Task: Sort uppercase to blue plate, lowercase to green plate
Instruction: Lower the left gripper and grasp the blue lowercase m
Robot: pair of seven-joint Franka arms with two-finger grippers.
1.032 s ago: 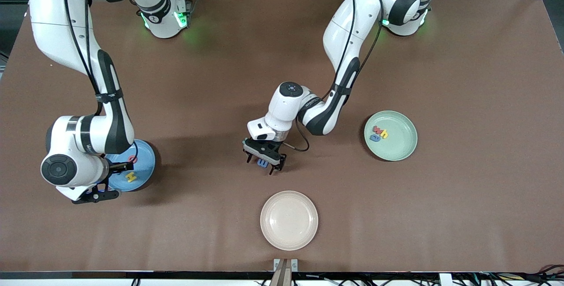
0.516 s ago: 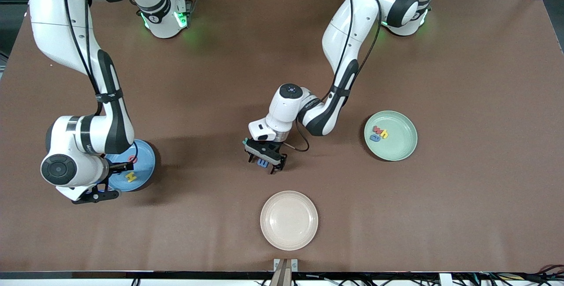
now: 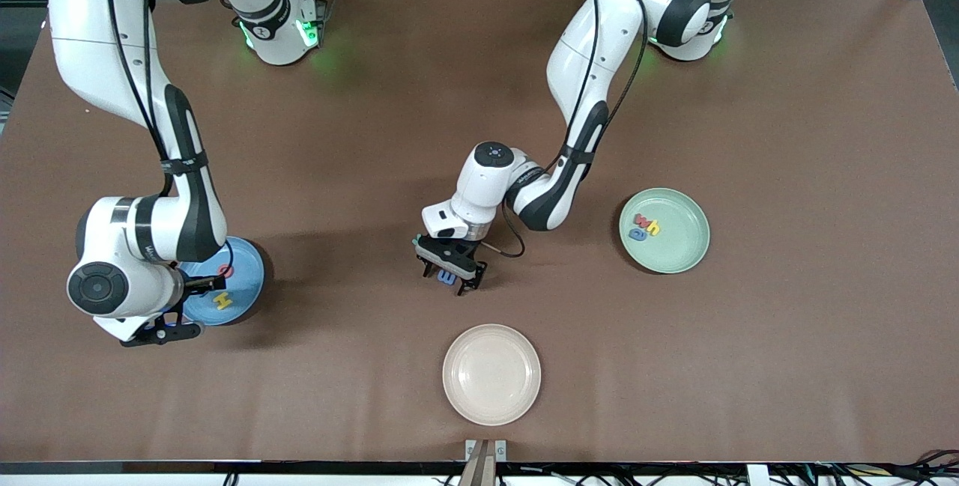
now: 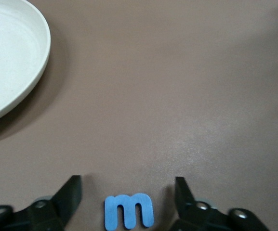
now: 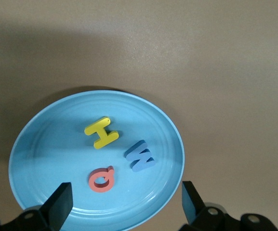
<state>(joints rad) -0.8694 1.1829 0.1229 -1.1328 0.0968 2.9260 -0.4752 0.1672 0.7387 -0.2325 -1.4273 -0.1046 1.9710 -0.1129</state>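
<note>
Low over the middle of the brown tabletop (image 3: 749,359), the left gripper (image 3: 449,274), jaws spread to either side of the rounded blue m (image 4: 128,211) and not touching it. Flat on the tabletop between those jaws, the m, farther from the front camera than the cream plate (image 3: 491,374) and toward the right arm's end from the green plate (image 3: 664,230). In the green plate, the red w (image 3: 641,220), yellow h (image 3: 653,228) and blue a (image 3: 637,234), clustered just off the plate's centre, toward the middle of the table. Toward the right arm's end from the cream plate, the blue plate (image 3: 243,276), partly covered in the front view by the right arm. Over that plate, the right gripper (image 5: 126,204), jaws spread wide and holding nothing. Inside the blue plate, seen from the right wrist, the yellow H (image 5: 100,133), red a (image 5: 101,179) and angular blue M (image 5: 139,156), lying flat and apart from one another. Just beside the left gripper in the front view, a small bit of teal, likely the teal R. Bare inside, the cream plate, nearest the front camera of the three plates.
</note>
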